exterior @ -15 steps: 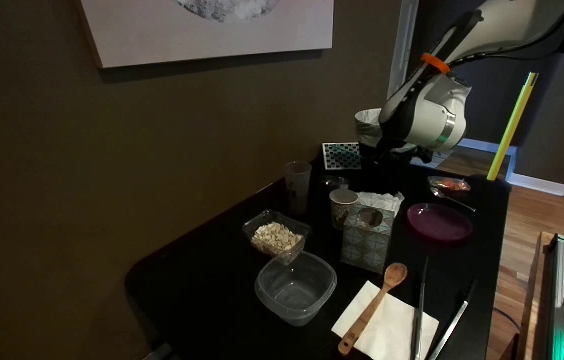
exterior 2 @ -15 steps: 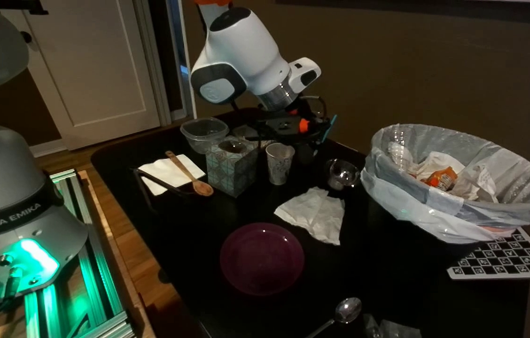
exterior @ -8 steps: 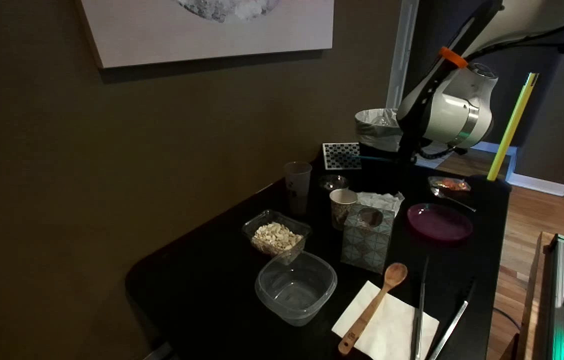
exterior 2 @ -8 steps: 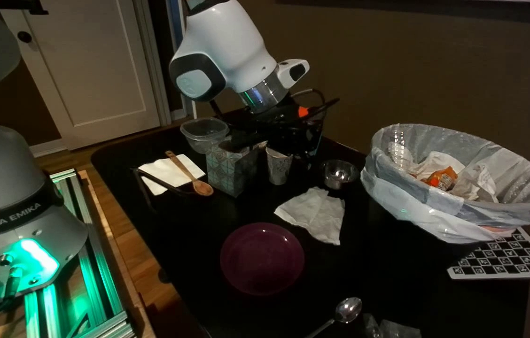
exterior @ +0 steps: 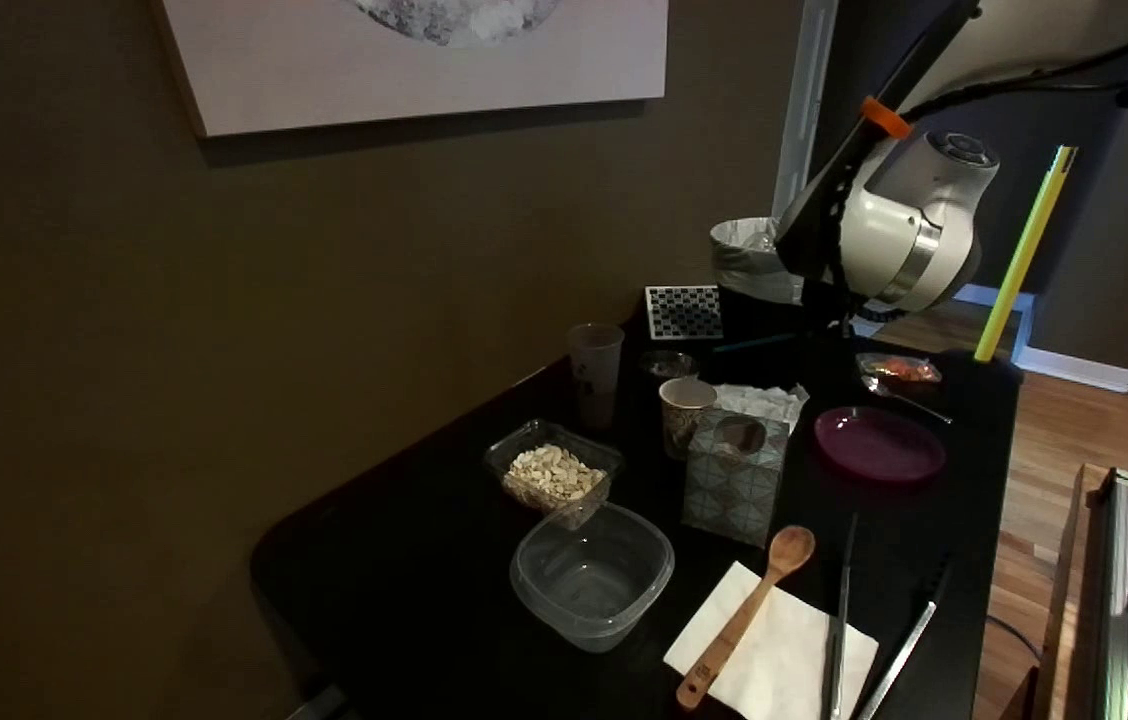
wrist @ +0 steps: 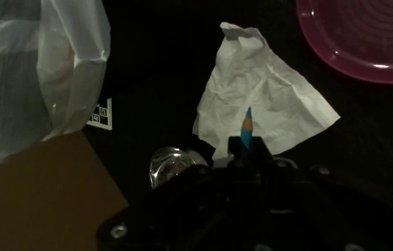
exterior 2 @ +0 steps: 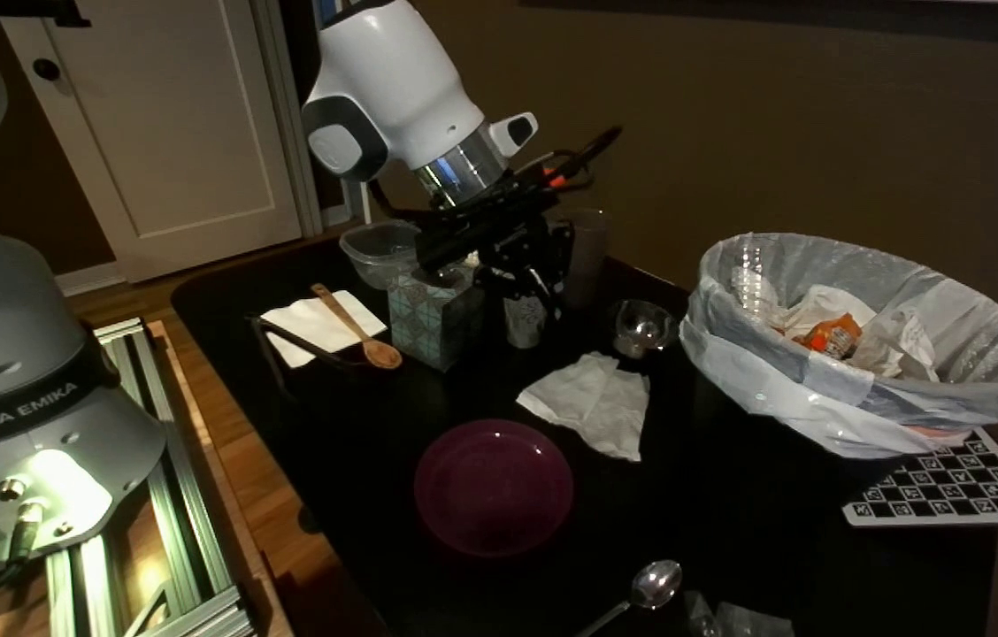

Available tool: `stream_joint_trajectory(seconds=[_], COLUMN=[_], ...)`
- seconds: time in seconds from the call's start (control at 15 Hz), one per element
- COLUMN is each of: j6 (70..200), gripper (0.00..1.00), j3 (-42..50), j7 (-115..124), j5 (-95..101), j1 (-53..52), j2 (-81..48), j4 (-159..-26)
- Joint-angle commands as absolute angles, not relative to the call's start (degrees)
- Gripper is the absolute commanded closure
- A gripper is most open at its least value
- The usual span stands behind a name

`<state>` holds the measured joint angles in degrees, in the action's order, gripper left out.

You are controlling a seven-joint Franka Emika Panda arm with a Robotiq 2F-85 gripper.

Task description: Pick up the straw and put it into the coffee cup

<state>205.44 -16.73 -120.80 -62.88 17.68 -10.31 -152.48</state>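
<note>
Arm [exterior 2: 402, 97] is angled down over the black table [exterior 2: 729, 540]. Bag-lined bin [exterior 2: 804, 402] stands apart from the coffee cup [exterior: 682, 432]: low risk unless the arm swings wide.

Claw [wrist: 247, 144]: clamped on a blue pencil [wrist: 247, 126], sharpened point jutting out. No straw visible; the pencil is probably what the task means. In an exterior view the claw covers the cup's upper part, so height over the rim is hard to judge. A badly judged descent could knock the cup.

Tissue box [exterior 2: 433, 323] sits just beside the cup. Overshoot that way and the claw likely bumps it into the cup. Tall clear glass [exterior: 596, 375] and small shiny bowl [exterior 2: 643, 329] are near on other sides; a clip could topple the glass.

Cup: upright on the table, pencil not in it yet. Probably light, so a sideways nudge would shove or tip it. Wrist view mostly hides it behind the claw.

Pencil: looks near level in an exterior view. Main risk: lowered like that, it bridges the rim or rolls off. Probably needs a wrist turn to stand it up first. Thin shaft may pivot in the grip if an end catches.
</note>
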Motion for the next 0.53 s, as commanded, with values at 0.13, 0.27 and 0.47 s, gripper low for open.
stream_joint_trajectory(seconds=[0.13, 0.27, 0.47], j6=[210.8, 212.4, 215.4], gripper=[0.98, 0.98, 0.98], j3=[-15.9, -15.8, -16.1], j7=[-135.9, -141.3, -148.0], j5=[-72.4, -75.3, -78.8], j1=[11.9, 10.8, 9.5], j2=[-12.2, -13.3, -15.1], j4=[-147.7, -146.0, -143.4])
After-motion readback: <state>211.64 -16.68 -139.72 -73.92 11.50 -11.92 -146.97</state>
